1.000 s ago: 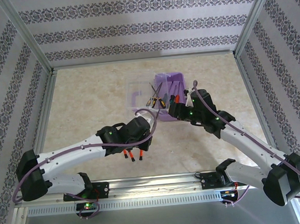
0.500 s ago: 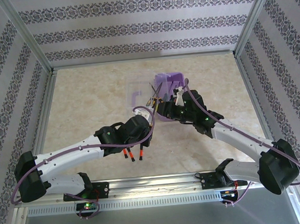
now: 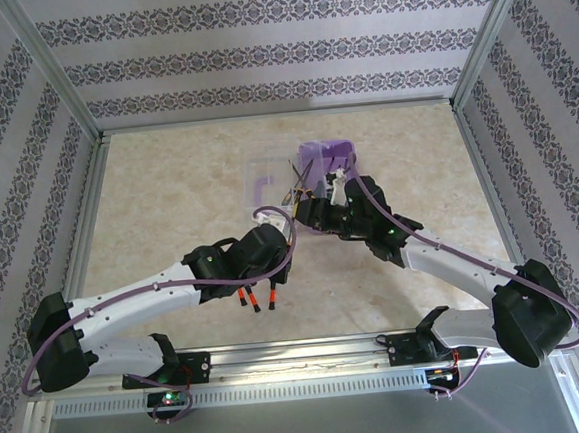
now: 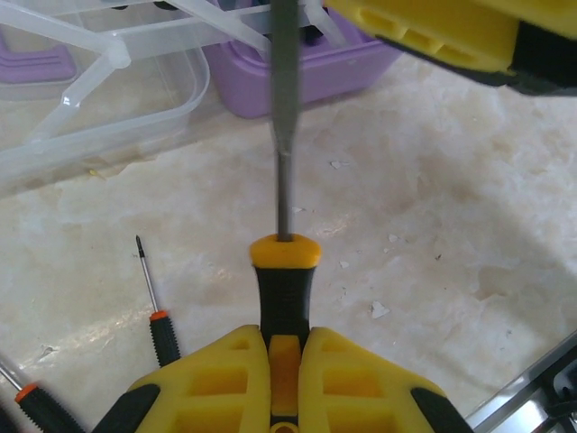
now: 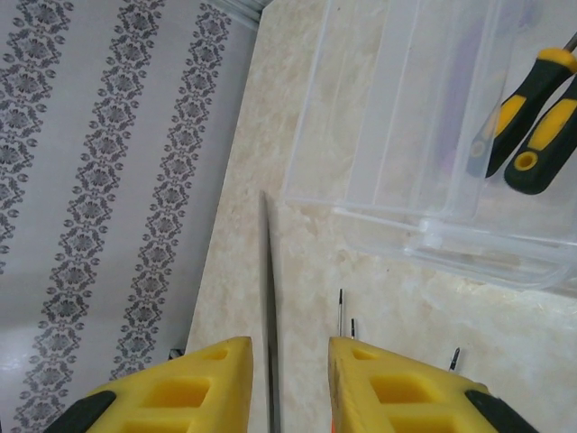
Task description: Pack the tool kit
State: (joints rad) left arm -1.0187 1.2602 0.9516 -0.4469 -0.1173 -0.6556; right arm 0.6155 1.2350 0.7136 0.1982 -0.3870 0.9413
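Near the box, left jaws clamp a file.

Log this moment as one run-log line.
left jaws: shut on yellow-black file handle | right jaws: open, shaft between | orange-black screwdrivers: loose on table

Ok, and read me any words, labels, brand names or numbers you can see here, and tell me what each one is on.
None can be read. The purple box, its clear lid and the file handle show no lettering; the wallpaper bears only an ornamental pattern.
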